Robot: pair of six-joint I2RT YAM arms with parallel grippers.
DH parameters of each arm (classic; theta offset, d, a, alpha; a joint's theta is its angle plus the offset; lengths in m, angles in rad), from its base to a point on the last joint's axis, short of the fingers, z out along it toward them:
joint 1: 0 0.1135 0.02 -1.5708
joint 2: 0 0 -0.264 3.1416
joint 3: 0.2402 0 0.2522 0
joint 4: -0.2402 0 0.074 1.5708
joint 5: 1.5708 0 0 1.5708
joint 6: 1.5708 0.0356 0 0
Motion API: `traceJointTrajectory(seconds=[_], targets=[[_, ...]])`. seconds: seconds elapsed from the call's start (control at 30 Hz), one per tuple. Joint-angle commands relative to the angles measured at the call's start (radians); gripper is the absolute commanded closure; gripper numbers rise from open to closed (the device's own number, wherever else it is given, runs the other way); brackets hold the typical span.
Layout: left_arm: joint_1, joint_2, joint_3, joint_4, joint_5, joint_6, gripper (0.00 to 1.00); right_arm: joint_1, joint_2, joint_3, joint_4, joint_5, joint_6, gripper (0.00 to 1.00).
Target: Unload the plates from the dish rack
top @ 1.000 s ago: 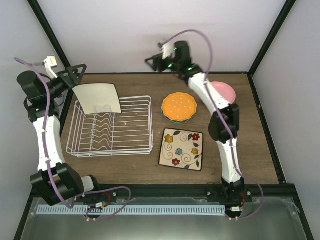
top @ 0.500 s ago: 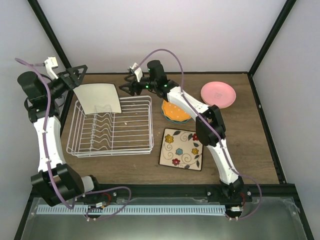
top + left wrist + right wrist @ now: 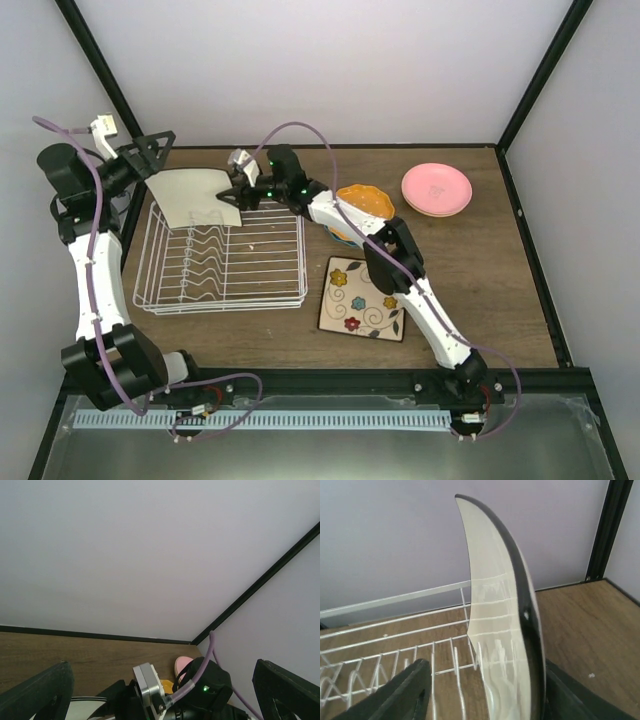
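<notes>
A plain cream square plate (image 3: 195, 197) stands tilted in the back left of the white wire dish rack (image 3: 225, 262). My left gripper (image 3: 153, 155) is open at the plate's top left corner; in the left wrist view (image 3: 162, 685) its fingers are spread wide and only a sliver of plate shows. My right gripper (image 3: 236, 194) is open at the plate's right edge. In the right wrist view (image 3: 487, 680) the plate (image 3: 502, 620) stands edge-on between the jaws, close to the right finger (image 3: 570, 695).
A flowered square plate (image 3: 362, 298) lies right of the rack. A dotted orange plate (image 3: 366, 202) sits on a teal one (image 3: 340, 237), partly under my right arm. A pink plate (image 3: 436, 186) rests on a pale-orange one at the back right. Black frame posts stand at the corners.
My right arm has swung left from the back middle, across the orange plate, to the cream plate's right edge. The left arm and the plate have not moved.
</notes>
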Motion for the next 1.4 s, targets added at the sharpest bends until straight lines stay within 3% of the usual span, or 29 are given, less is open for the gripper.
traceJointTrajectory(seconds=[0.0,0.2,0.33,1.37], targets=[[-0.003,0.015,-0.007,0.022,0.001,0.007,0.0,0.022,0.027,0.053,0.086,0.031,-0.003,0.49],[-0.003,0.022,-0.008,0.024,-0.001,0.004,0.0,0.028,0.047,0.06,0.151,0.061,0.024,0.82],[-0.003,0.027,-0.01,0.031,-0.004,0.001,0.0,0.027,0.046,0.061,0.161,0.07,0.018,0.99],[-0.004,0.018,-0.002,0.063,0.009,-0.039,0.0,-0.03,-0.21,0.008,0.32,0.102,0.022,0.99]])
